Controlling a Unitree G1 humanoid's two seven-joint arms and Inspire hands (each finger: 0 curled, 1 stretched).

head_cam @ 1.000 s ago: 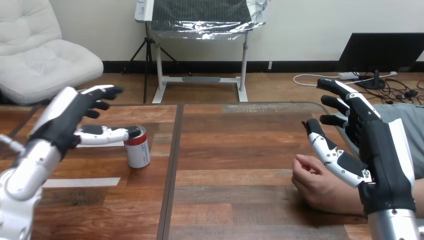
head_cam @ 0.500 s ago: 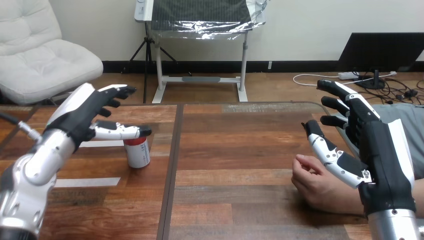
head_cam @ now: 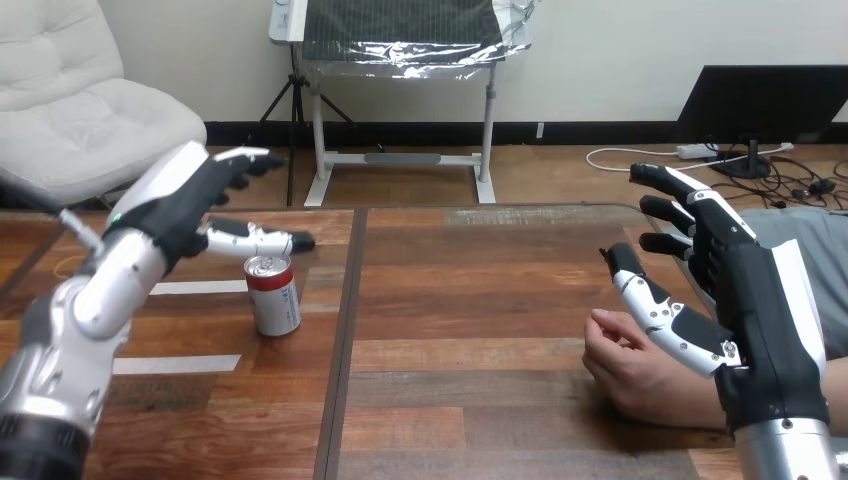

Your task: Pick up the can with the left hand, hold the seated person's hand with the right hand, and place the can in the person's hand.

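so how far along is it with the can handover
Nothing looks finished. The can stands upright on the table, ungripped; the left hand hangs open just above and behind it. The right hand is open over the person's hand, not curled round it. Remaining: grasp the can, hold the person's hand, place the can in it.

A plain cream wall [head_cam: 620, 50] runs behind, edged by a black skirting board [head_cam: 580, 131] over reddish wood flooring [head_cam: 560, 178]. A white padded armchair [head_cam: 90, 110] stands left, a white-framed stand with crinkled silver foil [head_cam: 400, 45] centre, a black tripod [head_cam: 289, 120] beside it, a black flat screen [head_cam: 765, 100] right. In front lies a brown wood-plank table [head_cam: 480, 300].
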